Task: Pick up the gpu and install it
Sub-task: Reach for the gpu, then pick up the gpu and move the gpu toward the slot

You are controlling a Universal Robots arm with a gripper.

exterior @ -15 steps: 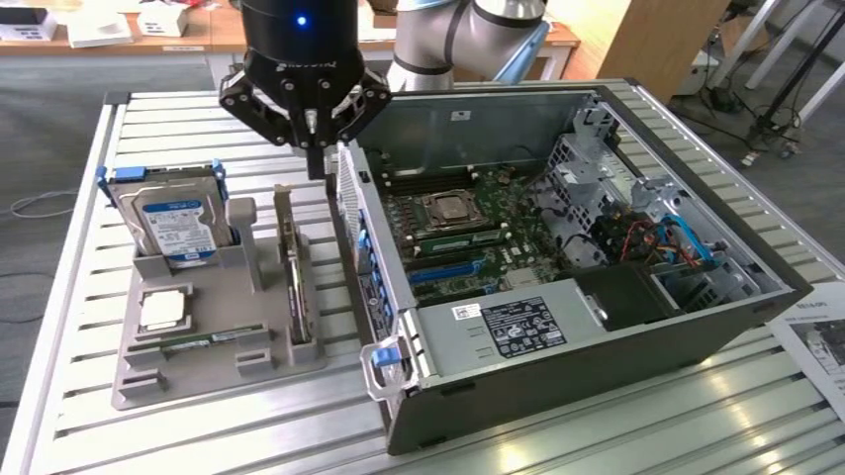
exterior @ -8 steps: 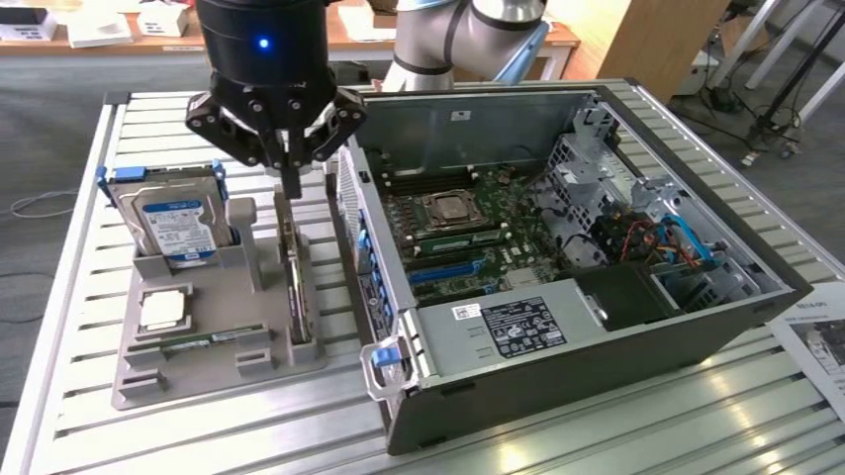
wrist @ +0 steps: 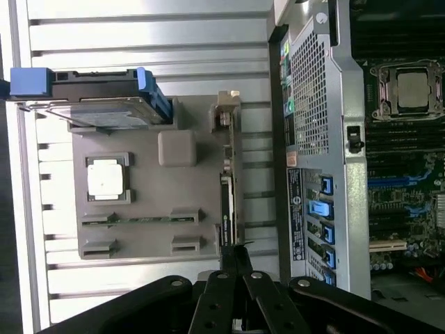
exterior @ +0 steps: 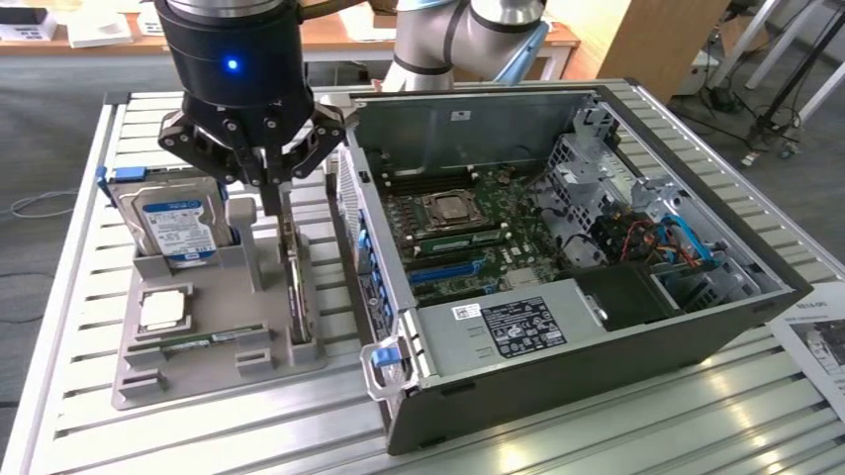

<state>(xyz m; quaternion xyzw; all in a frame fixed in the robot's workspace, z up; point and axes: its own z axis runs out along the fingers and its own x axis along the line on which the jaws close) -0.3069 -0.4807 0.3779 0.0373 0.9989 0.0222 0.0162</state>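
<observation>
Pinching shut on the top edge of the graphics card [exterior: 299, 287], the claw [exterior: 273, 203] hangs over a grey tray [exterior: 198, 381] beside the open computer case [exterior: 595, 346]; the wrist view adds its perforated back panel [wrist: 316, 90].

The gpu [exterior: 299, 287] is a thin, dark, flat card standing upright on its long edge in a slot of the grey holder [exterior: 198, 381]. It runs along the holder's side nearest the open computer case [exterior: 595, 371], with its silvery bracket [wrist: 228, 103] at one end.
</observation>
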